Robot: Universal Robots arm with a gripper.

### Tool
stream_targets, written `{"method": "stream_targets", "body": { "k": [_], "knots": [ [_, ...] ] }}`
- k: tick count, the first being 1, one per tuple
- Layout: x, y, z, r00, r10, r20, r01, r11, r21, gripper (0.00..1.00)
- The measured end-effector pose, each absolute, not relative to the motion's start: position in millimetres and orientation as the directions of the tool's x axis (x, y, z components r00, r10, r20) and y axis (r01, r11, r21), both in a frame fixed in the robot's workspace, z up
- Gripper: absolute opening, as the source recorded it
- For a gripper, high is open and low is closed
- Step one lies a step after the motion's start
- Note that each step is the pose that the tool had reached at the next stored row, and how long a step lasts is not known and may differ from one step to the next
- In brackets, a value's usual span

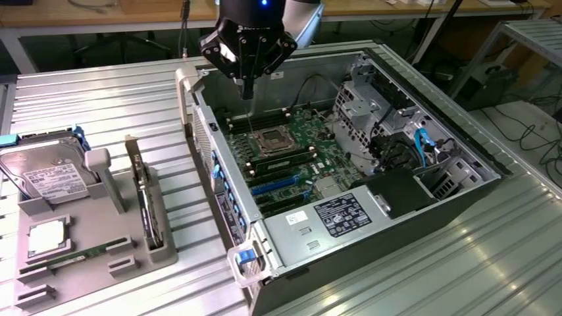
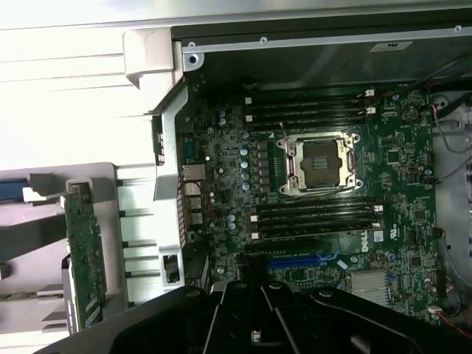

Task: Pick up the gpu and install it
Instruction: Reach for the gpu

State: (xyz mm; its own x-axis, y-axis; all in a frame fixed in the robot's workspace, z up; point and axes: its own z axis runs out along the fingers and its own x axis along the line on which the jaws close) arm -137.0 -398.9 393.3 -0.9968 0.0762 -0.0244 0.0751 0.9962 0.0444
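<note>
The gpu (image 1: 147,201) stands on its edge in a grey holder (image 1: 105,270) at the exterior view's left, its silver bracket at the far end. In the wrist view the gpu (image 2: 82,254) shows its green board face. My gripper (image 1: 247,91) hangs over the far corner of the open computer case (image 1: 412,217), above the motherboard (image 1: 290,155), well apart from the gpu. Its fingers are shut together with nothing between them. The dark gripper (image 2: 254,306) body also sits low in the wrist view, over the blue card slots (image 2: 302,262).
A silver hard drive (image 1: 49,174), a processor chip (image 1: 44,238) and a narrow green memory stick (image 1: 79,255) share the grey holder. The case's side wall (image 1: 206,141) rises between holder and motherboard. The processor socket (image 2: 321,162) is bare. Cables and a drive cage (image 1: 364,105) crowd the case's right side.
</note>
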Motion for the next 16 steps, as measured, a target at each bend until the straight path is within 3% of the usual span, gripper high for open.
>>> {"method": "stream_targets", "body": {
  "k": [16],
  "knots": [
    [-146.1,-399.0,393.1,-0.997,0.076,-0.024,0.075,0.996,0.044,0.11]
  ]
}}
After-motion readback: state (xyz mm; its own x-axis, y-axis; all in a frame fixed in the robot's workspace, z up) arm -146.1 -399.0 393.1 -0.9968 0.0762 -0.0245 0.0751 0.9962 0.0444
